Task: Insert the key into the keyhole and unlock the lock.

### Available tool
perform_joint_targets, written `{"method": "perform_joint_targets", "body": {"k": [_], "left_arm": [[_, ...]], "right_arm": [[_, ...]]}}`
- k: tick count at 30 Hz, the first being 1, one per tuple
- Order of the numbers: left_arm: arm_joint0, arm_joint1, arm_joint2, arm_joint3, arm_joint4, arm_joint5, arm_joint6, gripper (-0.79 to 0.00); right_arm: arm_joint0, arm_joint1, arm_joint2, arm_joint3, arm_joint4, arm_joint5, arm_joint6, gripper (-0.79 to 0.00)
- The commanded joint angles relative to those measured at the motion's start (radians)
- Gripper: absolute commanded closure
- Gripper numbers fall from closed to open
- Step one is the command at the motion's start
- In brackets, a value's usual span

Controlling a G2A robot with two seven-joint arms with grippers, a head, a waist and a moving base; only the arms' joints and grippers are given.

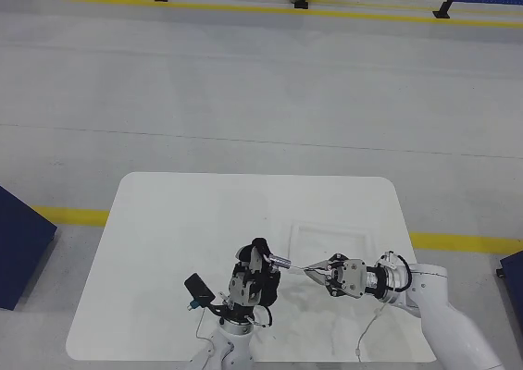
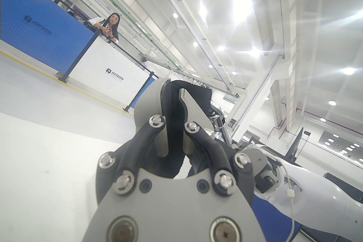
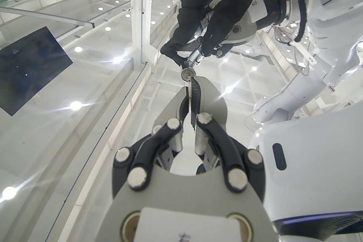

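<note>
Near the middle of the white rounded-corner table (image 1: 168, 240), the two arms meet tip to tip above the surface. The right gripper (image 3: 192, 85) is clenched on a flat silver metal key (image 3: 188, 95). Its two fingers are pressed against the key's broad faces, with only the blade's thickness between them, and the blade sticks out past the fingertips. The key's tip sits in the round keyhole end (image 3: 188, 74) of a short silver metal cylinder lock (image 3: 195, 57); how deep it goes cannot be told. The left gripper (image 3: 189, 51) is closed on the black fabric-covered strap joined to the lock and holds the lock off the table. In the top view the lock (image 1: 280, 263) lies at 9 o'clock from the right gripper (image 1: 315, 271) and at 3 o'clock from the left gripper (image 1: 261, 254), with the key a thin line bridging the two. In the left wrist view the left gripper's (image 2: 175, 90) padded fingers stand nearly together, with chrome metal just beside them.
</note>
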Motion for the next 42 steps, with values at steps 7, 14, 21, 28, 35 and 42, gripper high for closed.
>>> {"method": "perform_joint_targets", "body": {"k": [7, 14, 21, 28, 35, 42], "left_arm": [[-0.003, 0.003, 0.0, 0.005, 0.035, 0.034, 0.017, 0.0], [-0.008, 0.004, 0.006, 0.013, 0.053, 0.051, 0.021, 0.0], [-0.011, 0.005, 0.009, 0.017, 0.056, 0.061, 0.025, 0.0], [-0.015, 0.006, 0.01, 0.022, 0.06, 0.066, 0.029, 0.0], [-0.017, 0.007, 0.013, 0.023, 0.058, 0.066, 0.031, 0.0], [-0.016, 0.008, 0.016, 0.023, 0.049, 0.059, 0.027, 0.0]], "right_arm": [[0.004, 0.008, 0.007, -0.003, 0.028, 0.0, -0.039, 0.0], [0.005, 0.02, -0.017, 0.002, 0.083, 0.0, -0.064, 0.0], [0.02, 0.043, -0.053, 0.01, 0.161, 0.0, -0.102, 0.0], [0.036, 0.066, -0.077, 0.011, 0.225, 0.0, -0.139, 0.0], [0.046, 0.085, -0.09, 0.003, 0.257, 0.0, -0.163, 0.0], [0.051, 0.097, -0.101, -0.001, 0.26, 0.0, -0.164, 0.0]]}}
